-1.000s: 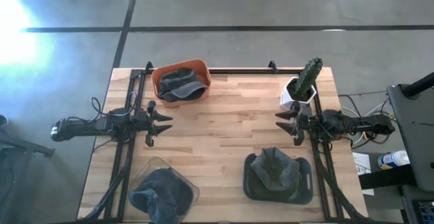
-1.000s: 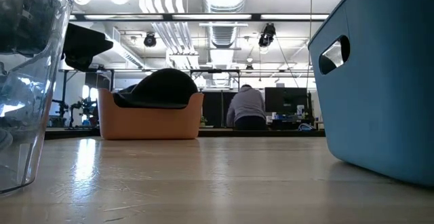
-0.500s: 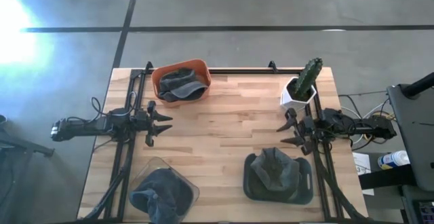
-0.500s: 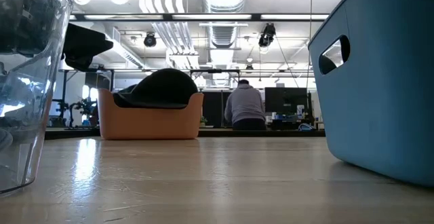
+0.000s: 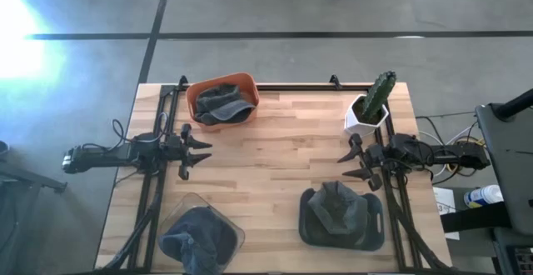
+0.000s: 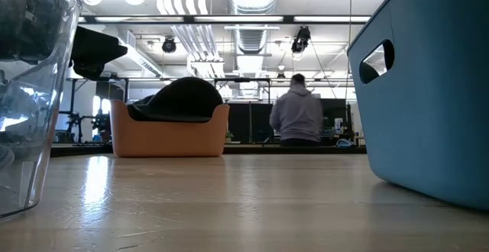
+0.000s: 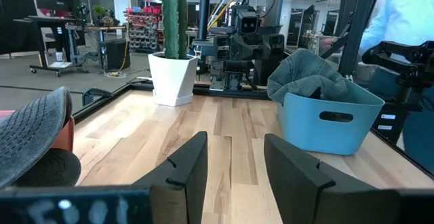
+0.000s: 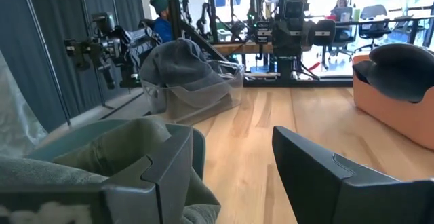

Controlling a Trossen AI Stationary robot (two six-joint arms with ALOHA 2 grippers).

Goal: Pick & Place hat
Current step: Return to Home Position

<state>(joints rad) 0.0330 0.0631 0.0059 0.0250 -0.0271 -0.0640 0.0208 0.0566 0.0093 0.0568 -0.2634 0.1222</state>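
Inventory for you to check, from above: wooden table (image 5: 275, 154) with three bins, each holding a cap.
- Orange bin (image 5: 200, 92), far left corner: black cap (image 5: 223, 104).
- Transparent bin (image 5: 233, 235), near left edge: blue cap (image 5: 196, 233).
- Blue bin (image 5: 376, 225), near right: grey-green cap (image 5: 337, 208).
- Cactus (image 5: 381, 87) in a white pot (image 5: 360, 118), far right corner.
- Your left gripper (image 5: 206, 152) is at the left side, between the orange and transparent bins. Its fingers are spread, holding nothing, well apart from every cap.
- Your right gripper (image 5: 345, 167) is at the right side, between the pot and the blue bin. Its fingers are spread with nothing between them, and the grey-green cap is near but not touching.

Low view:
- The transparent bin (image 6: 30, 92) is close on one side and the blue bin (image 6: 428, 92) close on the other.
- The orange bin (image 6: 170, 137) stands far across the boards, with the black cap (image 6: 179, 99) domed above its rim.
- A person (image 6: 298, 114) stands in the room behind.
- Your left gripper partly shows behind the transparent bin.

Left wrist view:
- Both fingers (image 7: 186, 166) stand apart over bare wood.
- Ahead are the cactus (image 7: 173, 17), the blue bin (image 7: 332, 122) with its cap (image 7: 305, 75), and the right arm (image 7: 237, 41).
- The black cap's brim (image 7: 34, 132) lies just beside the gripper, outside the fingers.

Right wrist view:
- The fingers (image 8: 325, 176) are parted with nothing between them.
- The grey-green cap (image 8: 102, 149) lies just beside one finger, outside the gap.
- The blue cap (image 8: 180, 61) sits in its bin ahead, and the black cap (image 8: 400, 64) lies off to one side.
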